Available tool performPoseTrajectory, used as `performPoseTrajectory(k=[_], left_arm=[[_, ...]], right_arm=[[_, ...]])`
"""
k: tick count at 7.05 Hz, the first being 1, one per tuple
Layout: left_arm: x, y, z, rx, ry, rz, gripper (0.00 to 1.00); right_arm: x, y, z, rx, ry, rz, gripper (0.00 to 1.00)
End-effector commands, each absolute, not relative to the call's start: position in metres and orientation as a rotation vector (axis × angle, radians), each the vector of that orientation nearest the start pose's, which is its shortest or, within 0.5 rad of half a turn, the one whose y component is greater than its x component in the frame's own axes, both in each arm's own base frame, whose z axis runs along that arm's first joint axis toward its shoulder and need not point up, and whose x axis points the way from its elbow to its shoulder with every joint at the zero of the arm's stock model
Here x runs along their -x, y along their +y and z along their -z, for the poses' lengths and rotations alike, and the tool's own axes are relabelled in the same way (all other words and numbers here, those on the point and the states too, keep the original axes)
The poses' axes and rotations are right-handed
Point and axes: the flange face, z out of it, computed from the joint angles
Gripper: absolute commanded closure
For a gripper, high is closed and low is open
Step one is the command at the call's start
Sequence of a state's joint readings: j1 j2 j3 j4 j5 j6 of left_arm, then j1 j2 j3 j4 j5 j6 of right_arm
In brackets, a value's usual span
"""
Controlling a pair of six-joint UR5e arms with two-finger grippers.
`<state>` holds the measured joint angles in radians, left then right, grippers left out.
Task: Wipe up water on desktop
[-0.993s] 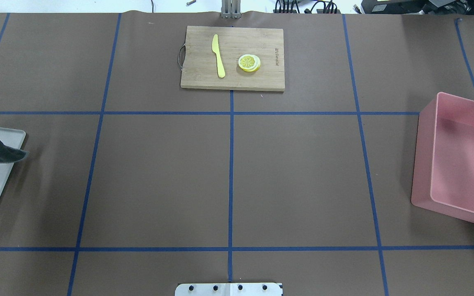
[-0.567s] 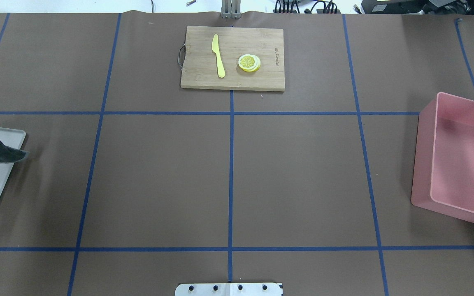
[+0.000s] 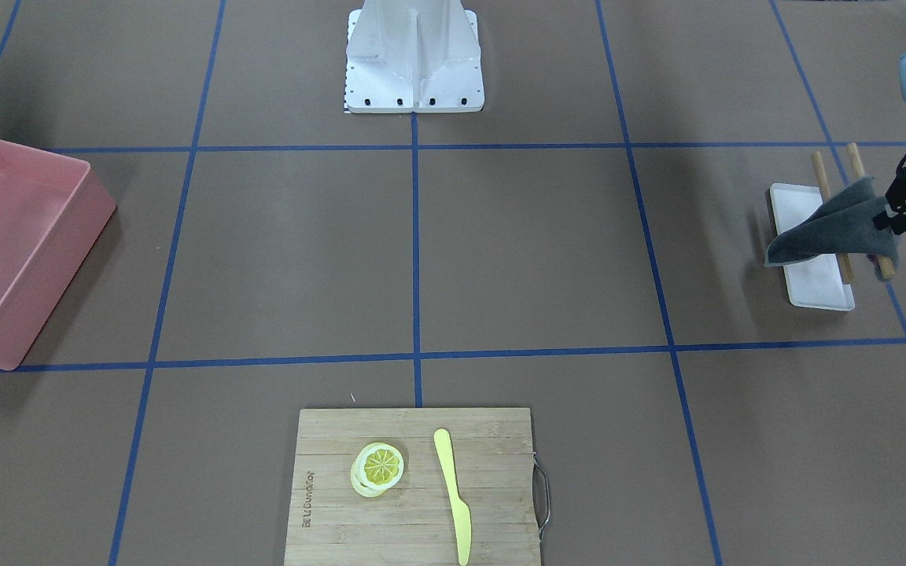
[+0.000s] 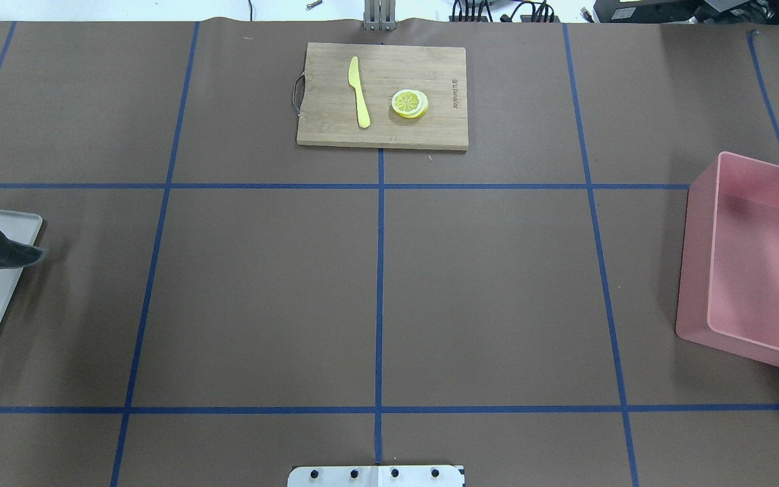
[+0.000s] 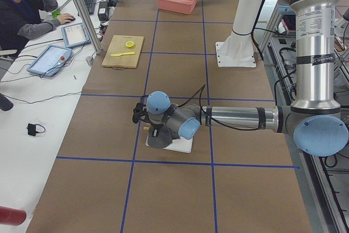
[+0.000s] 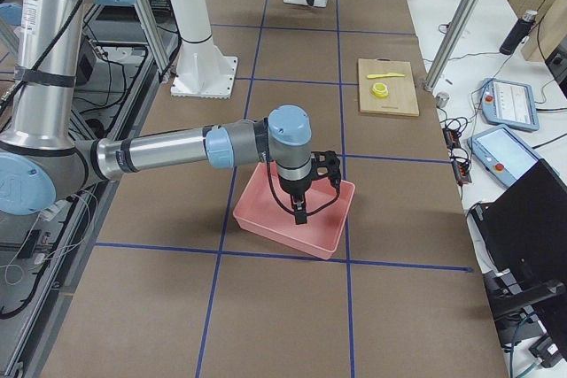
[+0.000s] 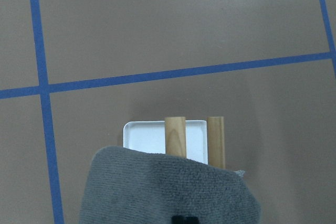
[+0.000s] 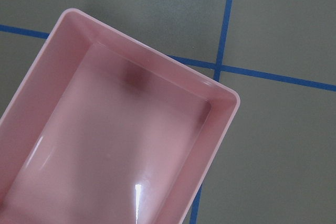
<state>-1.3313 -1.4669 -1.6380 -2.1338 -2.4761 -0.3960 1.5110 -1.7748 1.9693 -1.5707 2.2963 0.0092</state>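
The brown desktop point(image 4: 261, 291) carries blue tape lines; I see no water on it. My left gripper point(image 3: 884, 222) is partly open at a grey cloth point(image 3: 823, 224) at the table's left end. The cloth hangs over a white tray point(image 3: 819, 283) on two wooden rods point(image 3: 830, 204). The cloth point(image 7: 168, 190) fills the bottom of the left wrist view, over the tray point(image 7: 144, 135). My right gripper point(image 6: 300, 212) hangs over a pink bin point(image 6: 292, 219); I cannot tell whether it is open or shut.
A bamboo cutting board point(image 4: 383, 128) with a yellow knife point(image 4: 359, 91) and a lemon slice point(image 4: 409, 103) lies at the far middle. The pink bin point(image 4: 694, 264) stands at the right edge. The robot's base plate point(image 4: 376, 476) is at the near edge.
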Motion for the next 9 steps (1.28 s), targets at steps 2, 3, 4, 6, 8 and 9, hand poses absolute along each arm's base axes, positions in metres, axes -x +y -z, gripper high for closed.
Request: performPoseTrajectory(k=[2, 3, 4, 6, 8, 9], left_arm=[[-0.0548, -0.4644, -0.6133, -0.196, 0.948, -0.091, 0.28], [-0.0533, -0.4647, -0.6169, -0.205, 0.917, -0.082, 0.28], [-0.0528, -0.4638, -0.6165, -0.203, 0.922, -0.082, 0.34], [-0.0538, -0.4637, -0.6131, -0.205, 0.928, -0.085, 0.41], [-0.0539, -0.4638, -0.6104, -0.208, 0.932, -0.084, 0.41], [-0.0547, -0.4643, -0.6105, -0.204, 0.932, -0.08, 0.41]], right_arm=[[-0.0425, -0.4142, -0.5573, -0.16, -0.73, 0.118, 0.0], [-0.0418, -0.4143, -0.5572, -0.159, -0.731, 0.12, 0.0], [-0.0418, -0.4143, -0.5572, -0.159, -0.731, 0.12, 0.0], [-0.0418, -0.4143, -0.5572, -0.159, -0.731, 0.12, 0.0], [-0.0419, -0.4143, -0.5573, -0.159, -0.73, 0.12, 0.0], [-0.0419, -0.4143, -0.5573, -0.159, -0.73, 0.12, 0.0]])
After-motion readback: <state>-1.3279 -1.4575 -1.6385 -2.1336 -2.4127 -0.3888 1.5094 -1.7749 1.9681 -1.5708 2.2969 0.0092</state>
